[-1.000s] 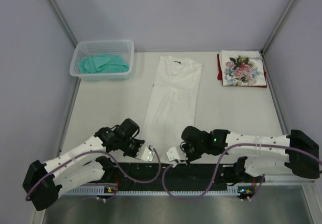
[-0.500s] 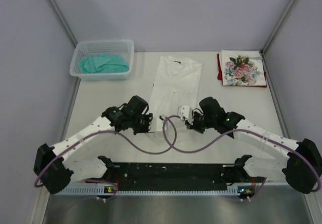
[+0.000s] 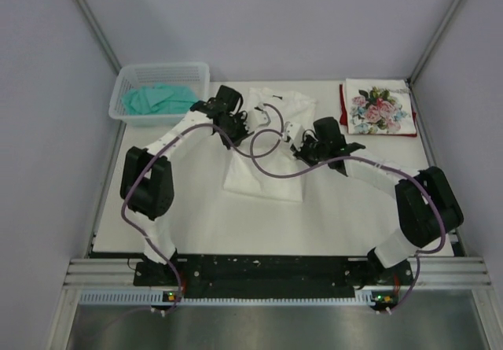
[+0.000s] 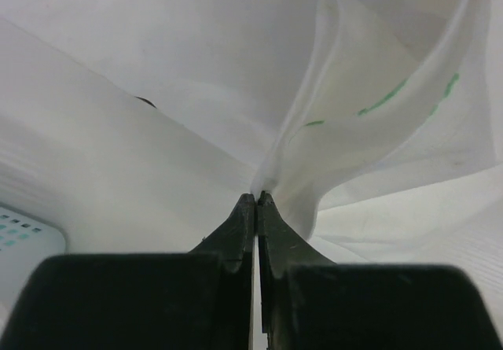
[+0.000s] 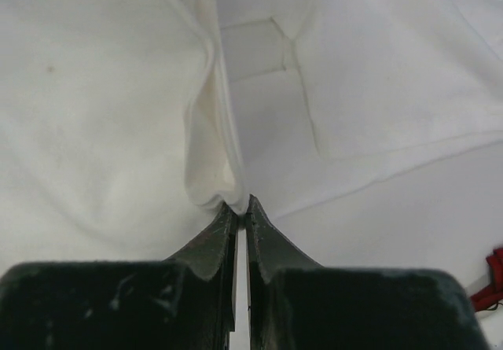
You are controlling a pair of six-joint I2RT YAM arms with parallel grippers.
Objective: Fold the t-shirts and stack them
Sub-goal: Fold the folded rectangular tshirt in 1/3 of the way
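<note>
White t-shirt (image 3: 266, 165), part-folded, mid-worktop, held at two points.

Lies plain side up on the pale worktop (image 3: 346, 204), towards the far edge, between basket and shirt stack. Its near end is raised and being folded over the far part. Left jaws pressed together on a lifted fold at its left; right jaws likewise pinching a fold at its right. Faint green marks (image 4: 385, 98) show through the cloth in the left wrist view, too dim to read. Left arm (image 3: 177, 135) and right arm (image 3: 377, 171) both reach far over the worktop. Far right: rose-print shirt (image 3: 380, 108), folded square, atop a dark red shirt (image 3: 343, 112). Far left: pale mesh basket (image 3: 161, 68) holding a teal cloth (image 3: 161, 98).
</note>
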